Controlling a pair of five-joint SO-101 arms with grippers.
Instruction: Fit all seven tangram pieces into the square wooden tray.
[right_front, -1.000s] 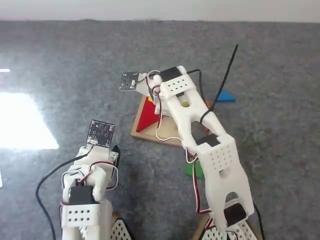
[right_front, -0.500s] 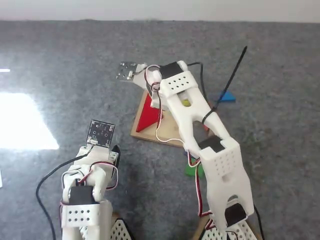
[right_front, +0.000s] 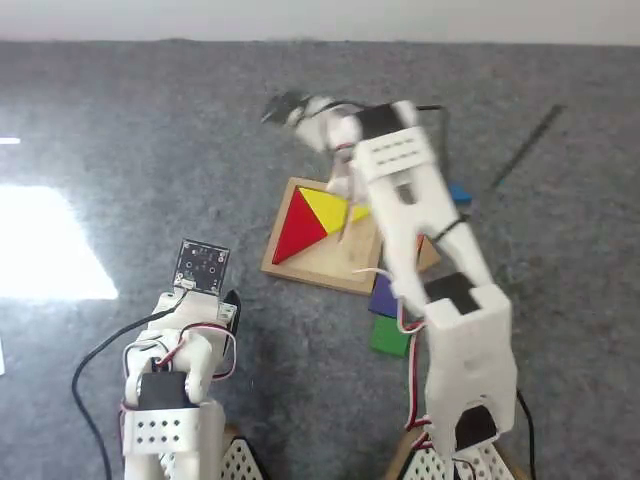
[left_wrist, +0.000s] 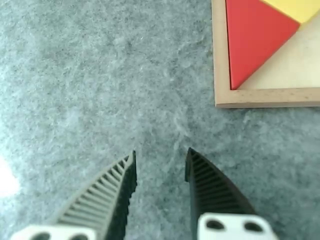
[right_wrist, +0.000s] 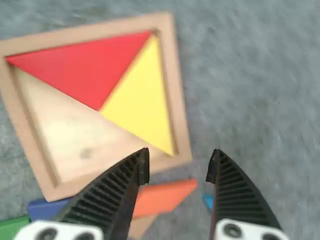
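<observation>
High view, reading left to right: the left gripper (left_wrist: 161, 154) hangs over the grey mat (right_front: 120, 120) at 7 o'clock from the wooden tray (right_front: 275, 262), jaws parted and empty. Inside the tray the red triangle (right_front: 297, 230) fills the 9 o'clock side and the yellow triangle (right_front: 330, 205) the 12 o'clock side; the rest is bare wood. The right gripper (right_wrist: 180, 152) hovers near the tray's 12 o'clock edge, jaws spread with nothing between them. Loose pieces lie from 3 to 5 o'clock: an orange piece (right_wrist: 165, 197), a purple piece (right_front: 383, 293), a green piece (right_front: 390, 337) (a blue piece (right_front: 458, 192) sits farther out). They look thin, stiff, light and smooth-painted, so I'd pinch one across opposite edges near its middle
</observation>
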